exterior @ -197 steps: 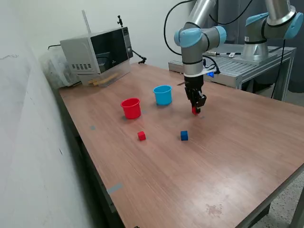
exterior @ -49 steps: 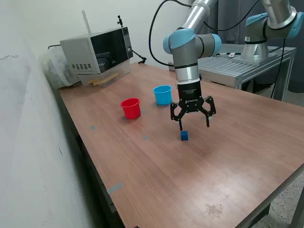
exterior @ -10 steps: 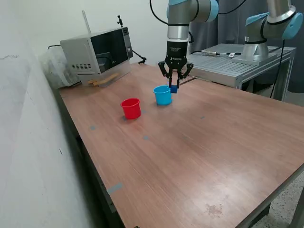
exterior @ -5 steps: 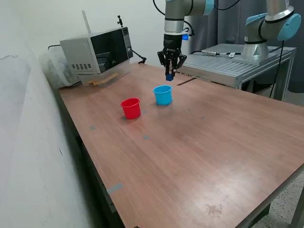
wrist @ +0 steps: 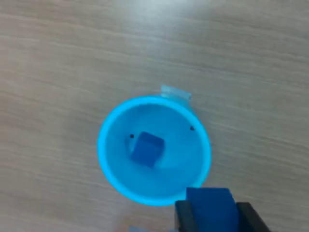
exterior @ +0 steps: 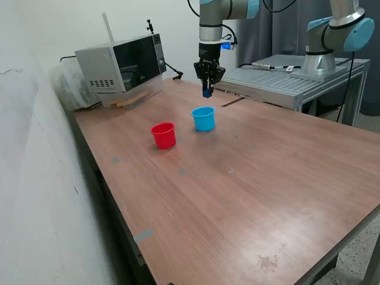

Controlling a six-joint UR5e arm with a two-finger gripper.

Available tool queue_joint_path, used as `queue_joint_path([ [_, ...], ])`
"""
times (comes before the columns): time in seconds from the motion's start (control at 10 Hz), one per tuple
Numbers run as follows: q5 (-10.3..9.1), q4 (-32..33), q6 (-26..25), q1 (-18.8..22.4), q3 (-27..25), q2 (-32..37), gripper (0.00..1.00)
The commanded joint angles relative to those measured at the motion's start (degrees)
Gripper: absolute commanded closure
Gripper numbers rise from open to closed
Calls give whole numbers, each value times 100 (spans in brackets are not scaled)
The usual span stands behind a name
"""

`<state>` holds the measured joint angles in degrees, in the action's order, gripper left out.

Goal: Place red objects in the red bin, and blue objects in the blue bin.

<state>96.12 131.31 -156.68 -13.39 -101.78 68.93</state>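
Since half a second before, the arm had carried its load slightly toward the exterior view's left and a little higher; both cups stayed where they were.

Item: two-finger black pincer point(exterior: 206, 90), fingers pointing down, clenched on a small dark blue solid cube point(exterior: 206, 92). In the wrist view the same cube point(wrist: 211, 208) sat between the two dark fingertips point(wrist: 185, 217), overlapping the near rim of the cup below.

Item: small round light blue plastic cup with a rim point(exterior: 203, 119), upright on the table, below the pincer and apart from it. Wrist view showed its open mouth point(wrist: 112, 166) from above, with a second small dark blue cube point(wrist: 147, 149) lying on the floor inside, tilted.

Item: small round red plastic cup with a rim point(exterior: 164, 135), upright, just beside the blue one toward the exterior view's left. Contents could not be told.

Item: brown wood-grain table point(exterior: 249, 196), bearing both cups.

Item: grey microwave oven point(exterior: 122, 63), at the table's far corner, well apart from the cups.
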Motion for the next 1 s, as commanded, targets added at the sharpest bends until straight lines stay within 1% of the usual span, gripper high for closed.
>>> queue_joint_path([
  [0.0,3,-18,-38,-147,35,-107,100],
  [0.2,-5,-18,-38,-330,87,-327,100],
  [0.5,-6,-9,-21,-340,202,-538,100],
  [0.7,-6,-9,-12,-340,255,-548,100],
  [0.8,3,-18,23,-340,255,-548,0],
  [0.9,3,-18,23,-340,263,-548,0],
])
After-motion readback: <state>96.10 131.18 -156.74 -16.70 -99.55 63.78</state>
